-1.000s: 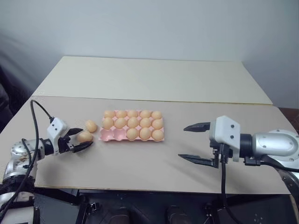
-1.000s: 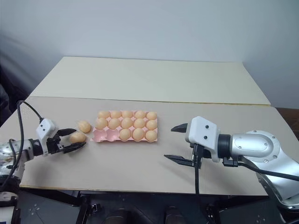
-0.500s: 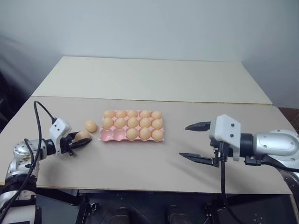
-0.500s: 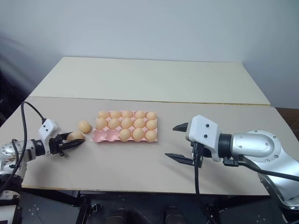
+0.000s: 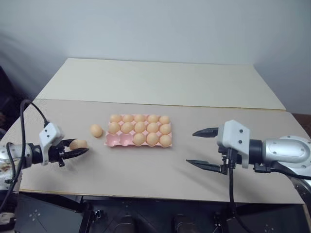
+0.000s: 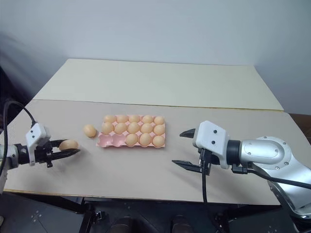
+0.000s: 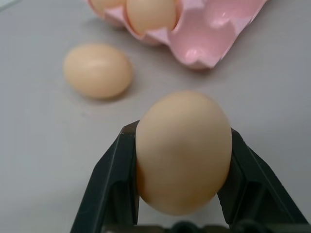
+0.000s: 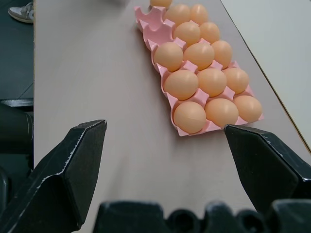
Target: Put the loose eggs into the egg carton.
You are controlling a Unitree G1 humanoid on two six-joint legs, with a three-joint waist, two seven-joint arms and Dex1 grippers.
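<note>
The pink egg carton (image 5: pixel 112 142) lies mid-table, most of its cups holding pale orange eggs; two cups at its near left corner are bare. One loose egg (image 5: pixel 96 130) rests on the table just left of the carton. My left gripper (image 5: pixel 79 148) is shut on another loose egg (image 7: pixel 183 151), lifted a little above the table, left of the carton. Over the right side of the table my right gripper (image 5: pixel 200 148) hangs open and holds nothing, well clear of the carton (image 8: pixel 160 34).
The beige table (image 5: pixel 146 170) has a lighter raised board (image 5: pixel 160 80) across its back. The table's near edge runs just below both grippers. A shoe (image 8: pixel 19 12) shows on the floor past the table's edge.
My left gripper shut on a loose egg, then lifted it and drew back to the left, away from the carton. The right gripper stayed put, open.
</note>
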